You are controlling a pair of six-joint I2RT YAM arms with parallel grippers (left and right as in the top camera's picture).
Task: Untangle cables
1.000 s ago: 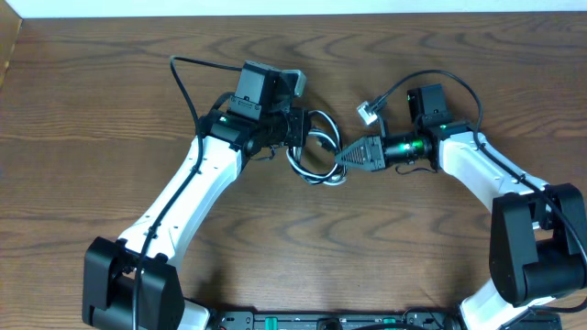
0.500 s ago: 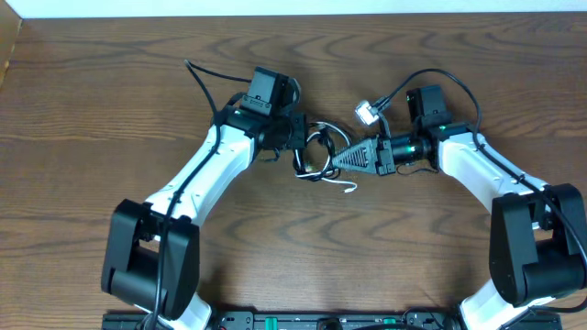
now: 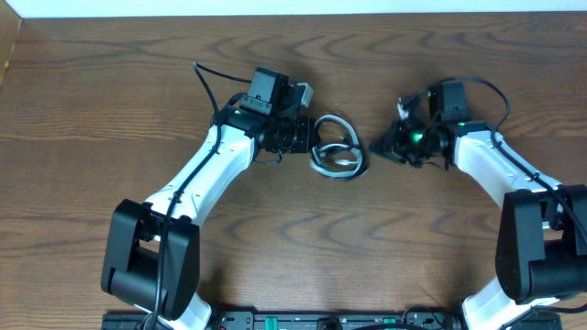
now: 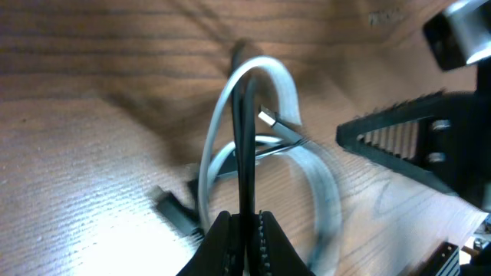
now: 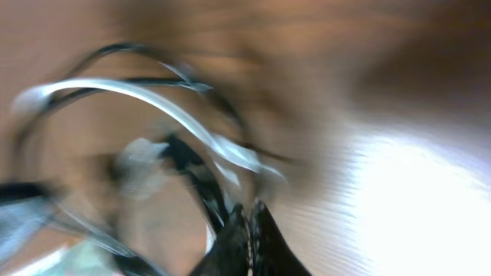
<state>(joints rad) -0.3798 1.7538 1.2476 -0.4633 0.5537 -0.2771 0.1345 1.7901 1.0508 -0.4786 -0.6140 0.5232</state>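
1. Left tool (image 4: 245, 227) was pressed together on the black cable (image 4: 245, 146), which ran straight up from between its fingers in the left wrist view
2. We saw the white cable (image 4: 288, 83) arch over that black one and loop down on both sides of it, the two cords crossing near the top of the arch
3. A small silver plug end (image 4: 267, 117) stuck out just beside the black cable, and a dark plug (image 4: 175, 213) hung in the air to the left of the loop
4. From overhead, we saw both cords coiled together as one small bundle (image 3: 335, 154) lying between the two arms, right at the left tool's tip
5. Right tool (image 5: 249, 211) pointed at the bundle from the other side, just beside it; its wrist view was smeared by blur, yet its fingers looked pressed together
6. We could not tell whether a cord sat between those fingers, though a dark strand curved toward their tips
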